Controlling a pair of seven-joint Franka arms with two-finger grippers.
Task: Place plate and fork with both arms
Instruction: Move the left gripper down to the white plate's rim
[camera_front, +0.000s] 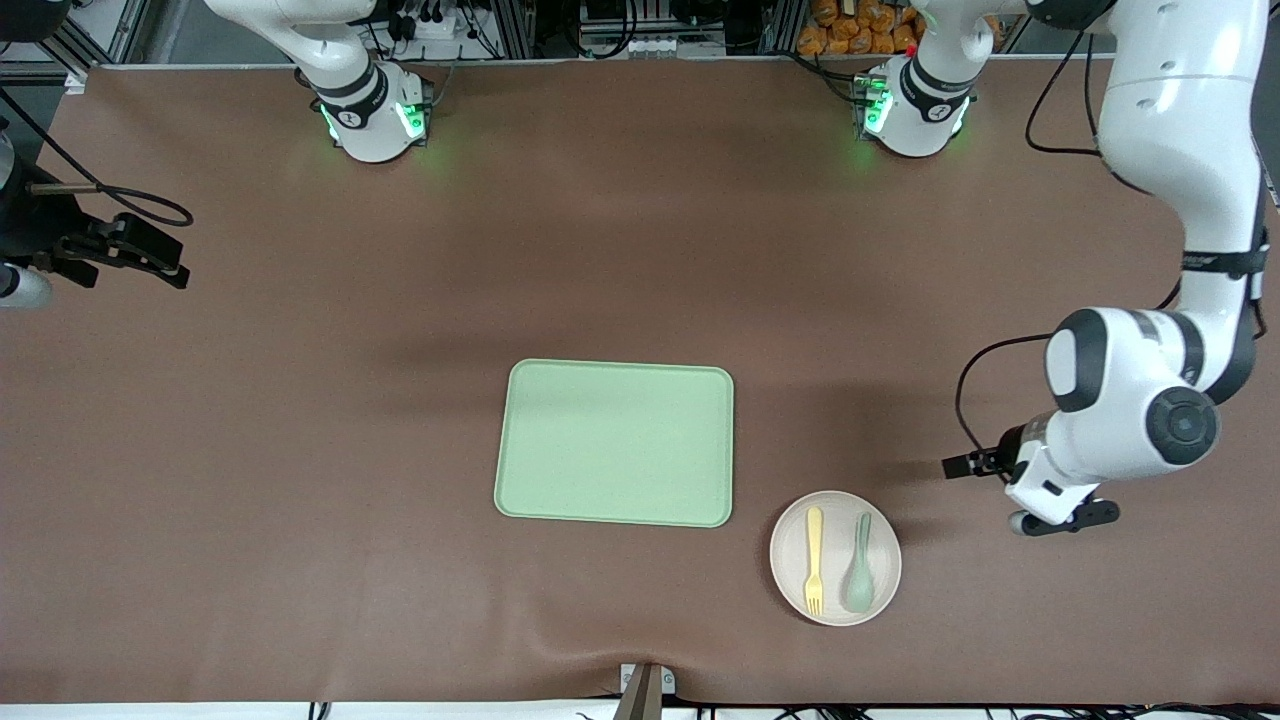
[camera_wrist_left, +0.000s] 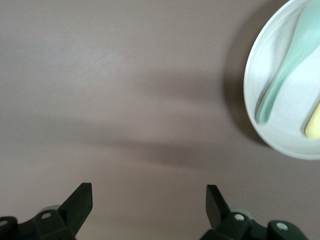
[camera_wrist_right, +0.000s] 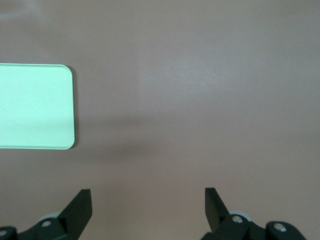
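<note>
The left hand (camera_wrist_left: 149, 200) is held spread apart over bare counter (camera_front: 300, 420) just beside the plate (camera_front: 836, 600); the fork (camera_front: 814, 560) lies on it. The right hand (camera_wrist_right: 148, 200), likewise apart, waits high up, well away from the tray (camera_wrist_right: 35, 107).

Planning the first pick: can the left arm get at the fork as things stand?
Probably yes. The left pincer hangs open over bare table beside the plate, toward the left arm's end. The fork lies uncovered on the plate, apart from the spoon, with nothing in between.
</note>
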